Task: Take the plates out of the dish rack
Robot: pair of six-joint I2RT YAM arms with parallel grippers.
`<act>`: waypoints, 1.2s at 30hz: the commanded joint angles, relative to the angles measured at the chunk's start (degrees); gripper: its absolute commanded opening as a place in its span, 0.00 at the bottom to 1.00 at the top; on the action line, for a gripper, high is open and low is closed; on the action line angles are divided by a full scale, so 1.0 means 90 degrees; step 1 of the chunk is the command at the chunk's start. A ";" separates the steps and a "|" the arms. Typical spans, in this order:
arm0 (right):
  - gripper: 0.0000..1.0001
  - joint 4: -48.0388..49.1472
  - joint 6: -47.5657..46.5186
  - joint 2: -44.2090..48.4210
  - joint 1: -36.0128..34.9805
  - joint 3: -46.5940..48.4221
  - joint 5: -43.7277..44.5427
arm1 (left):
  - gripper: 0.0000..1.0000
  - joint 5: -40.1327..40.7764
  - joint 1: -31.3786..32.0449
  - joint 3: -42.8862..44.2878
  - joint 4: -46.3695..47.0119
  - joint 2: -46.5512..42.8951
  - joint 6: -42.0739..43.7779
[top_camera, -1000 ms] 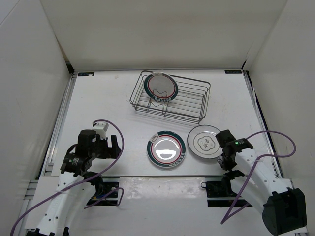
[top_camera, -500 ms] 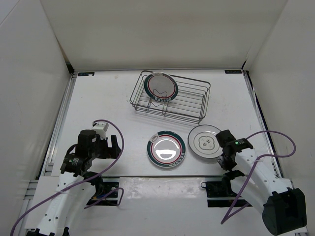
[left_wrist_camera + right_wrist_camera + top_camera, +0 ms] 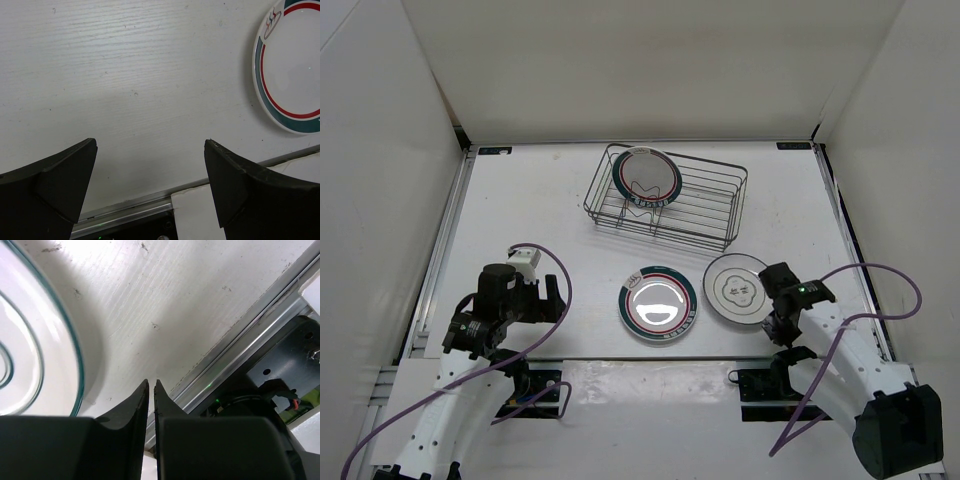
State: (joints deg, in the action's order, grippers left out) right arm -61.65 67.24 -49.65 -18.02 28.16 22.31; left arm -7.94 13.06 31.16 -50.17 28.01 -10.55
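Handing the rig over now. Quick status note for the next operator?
Left end effector: open, empty, over bare table left of the unloaded banded plate.
Right end effector: shut, empty, beside the flower-outline plate.
Done: those two plates lie flat in front of the dish rack.
Left: the last banded plate stands upright at the rack's left end.

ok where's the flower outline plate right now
In the top view the flower plate lies flat at near right, between the flat banded plate and the right gripper.

Banded plate — cropped at edge.
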 commanded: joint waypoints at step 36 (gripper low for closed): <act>0.74 0.6320 -0.6308 -0.4471 -0.0068 0.5337 -0.4216 | 1.00 0.0033 0.0023 -0.0034 0.0028 -0.0124 -0.0010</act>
State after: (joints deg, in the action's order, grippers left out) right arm -15.70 16.10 -85.58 -18.15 71.68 -11.25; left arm -7.97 13.06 31.16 -50.15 27.11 -10.55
